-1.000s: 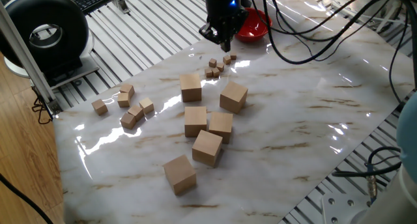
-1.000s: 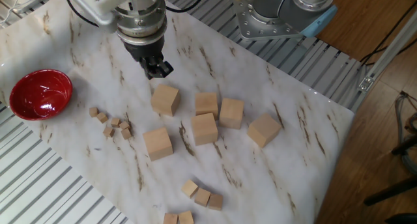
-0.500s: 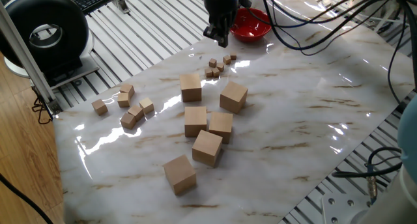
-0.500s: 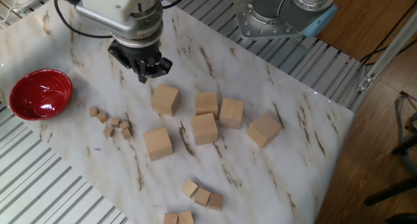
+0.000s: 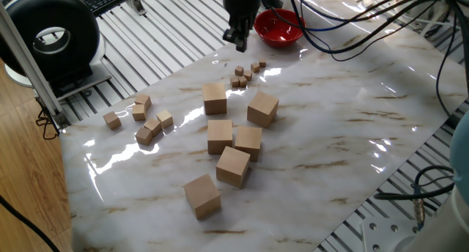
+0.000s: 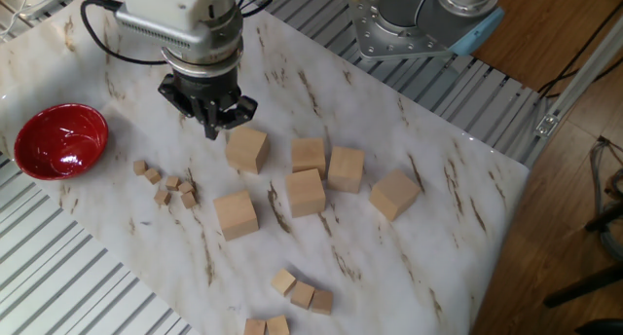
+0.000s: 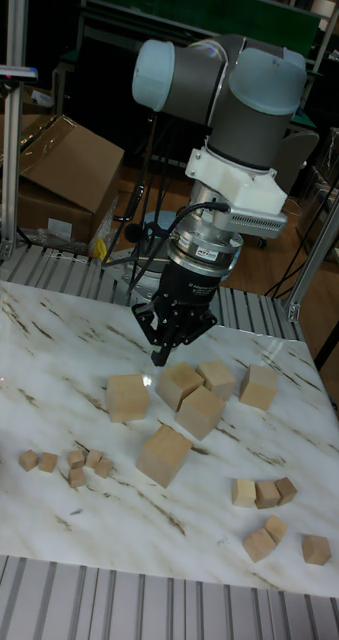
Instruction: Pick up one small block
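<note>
My gripper hung above the marble table, clear of its surface, pointing straight down with the fingers drawn close together and nothing between them that I could make out. Its tips were near the upper corner of one large block, apart from it. The small blocks lay in a loose cluster on the table between my gripper and the red bowl, well short of the bowl and off to one side of my fingertips; none was touching the gripper. In the one fixed view the same cluster sat just below my gripper, with the bowl beyond it at the table's far edge. Five more large blocks were grouped near the table's middle, some touching one another. A separate scatter of medium blocks lay toward the near edge. In the tall fixed view my gripper stood above the table between two large blocks, its jaws appearing nearly closed.
</note>
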{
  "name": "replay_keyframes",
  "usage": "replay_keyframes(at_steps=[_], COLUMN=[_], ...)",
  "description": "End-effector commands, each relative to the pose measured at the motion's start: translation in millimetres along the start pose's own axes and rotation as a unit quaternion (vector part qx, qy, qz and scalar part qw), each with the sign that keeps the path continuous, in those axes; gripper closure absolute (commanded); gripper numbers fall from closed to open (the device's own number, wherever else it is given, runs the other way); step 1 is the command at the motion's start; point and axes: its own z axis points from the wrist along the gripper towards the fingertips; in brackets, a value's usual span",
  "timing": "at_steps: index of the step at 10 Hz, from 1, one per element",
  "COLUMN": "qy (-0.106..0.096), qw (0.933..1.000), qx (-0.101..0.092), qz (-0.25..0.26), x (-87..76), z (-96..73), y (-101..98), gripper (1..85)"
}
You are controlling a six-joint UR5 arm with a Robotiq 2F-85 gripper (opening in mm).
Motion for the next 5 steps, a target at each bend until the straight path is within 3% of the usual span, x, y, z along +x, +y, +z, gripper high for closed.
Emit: replay_keyframes(at_steps=[1,5], qy=[-0.017,-0.016], qw=[0.9998,0.9995], qx=[0.009,0.016], qz=[0.008,-0.023], x=[-8.8,-8.7], z=[-1.4,-1.5], y=[-5.3,-8.7], gripper=[84.7,84.7])
